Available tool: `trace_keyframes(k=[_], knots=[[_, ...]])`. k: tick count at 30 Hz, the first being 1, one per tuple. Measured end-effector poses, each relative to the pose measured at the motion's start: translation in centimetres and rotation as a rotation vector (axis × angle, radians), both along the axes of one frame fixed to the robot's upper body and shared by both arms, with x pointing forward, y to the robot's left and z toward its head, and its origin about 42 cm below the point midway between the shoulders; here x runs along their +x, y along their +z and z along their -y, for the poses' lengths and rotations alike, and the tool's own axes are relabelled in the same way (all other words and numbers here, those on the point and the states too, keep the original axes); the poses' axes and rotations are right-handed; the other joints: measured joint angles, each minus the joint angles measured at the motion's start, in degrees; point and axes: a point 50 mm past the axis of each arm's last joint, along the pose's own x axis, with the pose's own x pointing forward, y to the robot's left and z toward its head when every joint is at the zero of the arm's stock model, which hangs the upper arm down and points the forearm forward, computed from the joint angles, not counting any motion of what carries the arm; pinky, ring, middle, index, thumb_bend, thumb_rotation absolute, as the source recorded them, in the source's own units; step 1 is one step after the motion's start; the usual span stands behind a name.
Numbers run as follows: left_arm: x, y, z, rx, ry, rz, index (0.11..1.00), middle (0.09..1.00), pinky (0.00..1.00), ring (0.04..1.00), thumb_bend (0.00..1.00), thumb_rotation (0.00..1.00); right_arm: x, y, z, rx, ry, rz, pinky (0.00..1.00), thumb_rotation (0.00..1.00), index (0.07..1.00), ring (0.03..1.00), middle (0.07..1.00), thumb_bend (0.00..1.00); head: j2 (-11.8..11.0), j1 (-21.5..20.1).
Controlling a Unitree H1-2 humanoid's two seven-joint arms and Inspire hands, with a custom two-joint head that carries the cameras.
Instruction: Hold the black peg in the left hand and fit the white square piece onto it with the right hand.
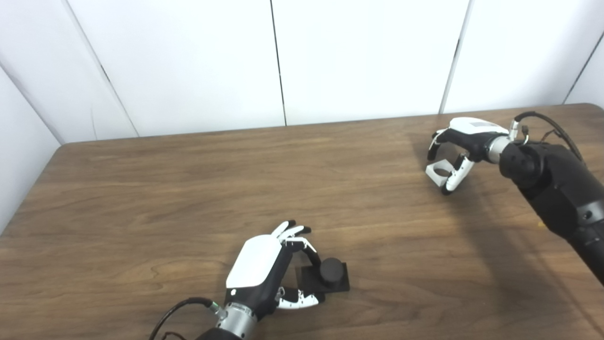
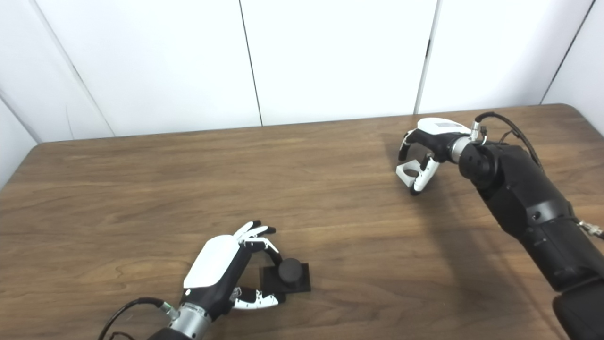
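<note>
The black peg (image 1: 331, 269) stands upright on its black square base (image 1: 343, 284) on the table near the front edge. My left hand (image 1: 264, 267) is beside it on the left, partly closed. One finger curls against the back of the peg and the thumb lies along the front left corner of the base. The white square piece (image 1: 437, 171), with a round hole, is on the table at the far right. My right hand (image 1: 460, 144) arches over it, with its fingers at the far side and its thumb against the near side, closed on it.
The brown wooden table (image 1: 188, 189) has white wall panels (image 1: 188, 61) behind its far edge. My right forearm (image 1: 557, 189) crosses the table's right side. A cable (image 1: 177, 311) trails from the left wrist at the front edge.
</note>
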Motion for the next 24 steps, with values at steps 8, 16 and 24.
trace_keyframes(k=[8,16,24], knots=[[0.0,0.0,0.0,0.001,-0.001,-0.002,0.485,0.876,0.85,0.952,0.51,0.07,0.0,0.0,0.2,0.000,-0.001,0.005,0.91,0.11,0.653,0.978,0.926,0.86,0.2,-0.2],[0.0,0.0,0.0,0.000,0.000,-0.006,0.485,0.874,0.87,0.956,0.51,0.08,-0.3,0.1,1.3,-0.018,-0.006,0.003,0.89,0.17,0.651,0.971,0.925,0.88,0.2,0.0],[0.1,0.0,0.0,0.000,0.001,-0.008,0.484,0.867,0.86,0.950,0.51,0.08,-0.5,0.0,1.7,-0.023,-0.011,0.000,0.91,0.15,0.650,0.969,0.923,0.86,0.3,0.1]])
